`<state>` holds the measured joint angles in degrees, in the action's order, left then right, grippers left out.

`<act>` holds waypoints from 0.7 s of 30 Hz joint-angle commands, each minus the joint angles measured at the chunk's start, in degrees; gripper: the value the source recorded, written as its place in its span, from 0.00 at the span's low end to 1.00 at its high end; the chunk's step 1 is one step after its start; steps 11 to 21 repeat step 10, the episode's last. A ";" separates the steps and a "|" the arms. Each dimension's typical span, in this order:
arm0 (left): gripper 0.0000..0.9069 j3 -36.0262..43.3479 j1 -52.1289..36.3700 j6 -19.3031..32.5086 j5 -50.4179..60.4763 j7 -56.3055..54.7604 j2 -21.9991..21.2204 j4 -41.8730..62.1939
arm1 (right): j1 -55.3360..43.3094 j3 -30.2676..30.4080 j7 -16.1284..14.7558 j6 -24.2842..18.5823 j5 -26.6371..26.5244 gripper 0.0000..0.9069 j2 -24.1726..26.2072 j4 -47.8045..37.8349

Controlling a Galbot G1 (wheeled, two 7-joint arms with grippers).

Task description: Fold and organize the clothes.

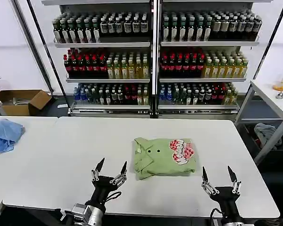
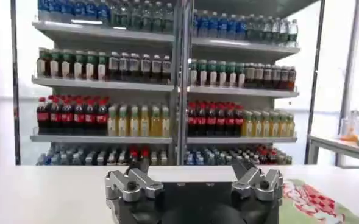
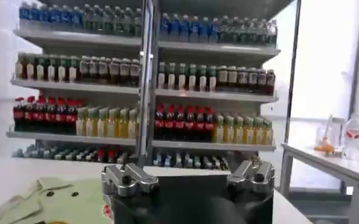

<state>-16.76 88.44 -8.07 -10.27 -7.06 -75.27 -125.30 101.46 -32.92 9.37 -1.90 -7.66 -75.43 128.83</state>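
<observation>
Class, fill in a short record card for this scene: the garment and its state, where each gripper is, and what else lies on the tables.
garment: light green cotton shirt with collar, buttons and red-and-white print, folded into a compact rectangle
garment place: flat on the white table, right of centre
left gripper: open, at the near table edge, left of the shirt, apart from it
right gripper: open, at the near table edge, right of the shirt, apart from it
other item: crumpled light blue cloth on the left table

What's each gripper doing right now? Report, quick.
Left gripper: open, empty, near the table's front edge, left of the green shirt.
Right gripper: open, empty, right of the shirt.
</observation>
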 commanded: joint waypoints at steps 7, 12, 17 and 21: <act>1.00 -0.90 0.86 -0.28 1.01 0.58 0.52 -0.89 | 1.32 -0.45 0.43 0.33 2.10 1.00 -0.56 1.81; 1.00 -1.31 1.00 -0.22 1.00 0.52 0.98 -1.01 | -0.95 -0.38 -0.04 2.34 -1.27 1.00 -0.32 0.84; 1.00 -1.31 1.00 -0.22 1.00 0.52 0.98 -1.01 | -0.95 -0.38 -0.04 2.34 -1.27 1.00 -0.32 0.84; 1.00 -1.31 1.00 -0.22 1.00 0.52 0.98 -1.01 | -0.95 -0.38 -0.04 2.34 -1.27 1.00 -0.32 0.84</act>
